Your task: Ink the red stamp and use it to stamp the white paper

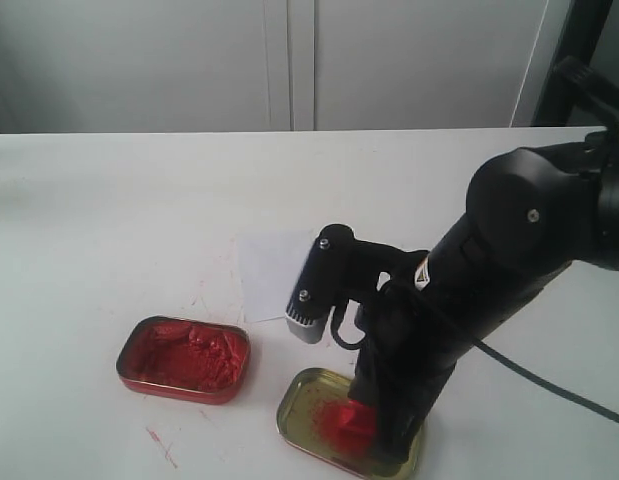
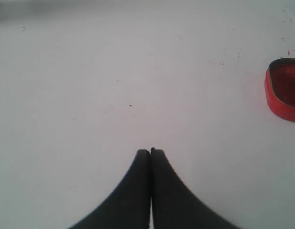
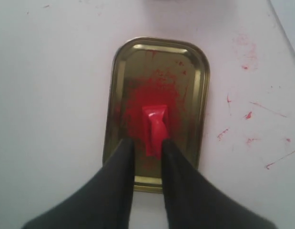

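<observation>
While opening its jaws, has the right gripper [image 3: 147,141] above the red stamp, which lies on the floor of the gold tin lid [image 3: 122,67]. Placed in the red-smeared middle of the lid, a little toward the end on the fingers' side, with the black fingertips above it.

Of the stamp: small, blocky, all red and slightly glossy. Of the lid: shallow rounded rectangle of dull gold metal with a raised rim, carrying a grainy red smear, thickest just around the stamp.

Left of the lid in the exterior view, near but apart: red rounded tin [image 1: 184,358], filled with lumpy, rough red paste. Behind both, flat on the white tabletop [image 1: 89,220]: white paper [image 1: 272,268], plain and smooth, one side hidden by the arm. Thin red flecks and scratches on the tabletop beside the lid.

Left gripper [image 2: 150,151]: curved black fingers pressed together tip to tip, above bare tabletop.
</observation>
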Controlling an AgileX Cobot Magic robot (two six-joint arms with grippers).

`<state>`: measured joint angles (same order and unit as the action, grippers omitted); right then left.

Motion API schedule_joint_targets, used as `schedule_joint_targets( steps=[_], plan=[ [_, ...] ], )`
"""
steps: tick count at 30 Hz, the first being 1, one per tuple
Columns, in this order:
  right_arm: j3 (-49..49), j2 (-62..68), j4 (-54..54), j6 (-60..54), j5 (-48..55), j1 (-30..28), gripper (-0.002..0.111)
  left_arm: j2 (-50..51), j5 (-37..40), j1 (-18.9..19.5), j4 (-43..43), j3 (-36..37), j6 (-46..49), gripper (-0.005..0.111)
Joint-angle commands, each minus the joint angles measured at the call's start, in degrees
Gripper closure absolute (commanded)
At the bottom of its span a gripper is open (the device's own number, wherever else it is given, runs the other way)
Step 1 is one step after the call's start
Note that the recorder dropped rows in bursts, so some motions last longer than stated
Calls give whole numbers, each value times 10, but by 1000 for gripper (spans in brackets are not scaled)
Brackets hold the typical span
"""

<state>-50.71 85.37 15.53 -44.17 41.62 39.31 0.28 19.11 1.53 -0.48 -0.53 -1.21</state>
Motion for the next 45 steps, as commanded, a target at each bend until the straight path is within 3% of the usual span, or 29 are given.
schedule_joint_targets(
  steps=[1,7,45],
  plan=[
    [0,2,8,-72,2,2,78,-3,4,2,-3,5,0,107],
    [0,2,8,-114,3,2,69,-3,4,2,-3,5,0,107],
    [0,139,3,-109,-69,2,69,-3,4,2,-3,5,0,107]
  ],
)
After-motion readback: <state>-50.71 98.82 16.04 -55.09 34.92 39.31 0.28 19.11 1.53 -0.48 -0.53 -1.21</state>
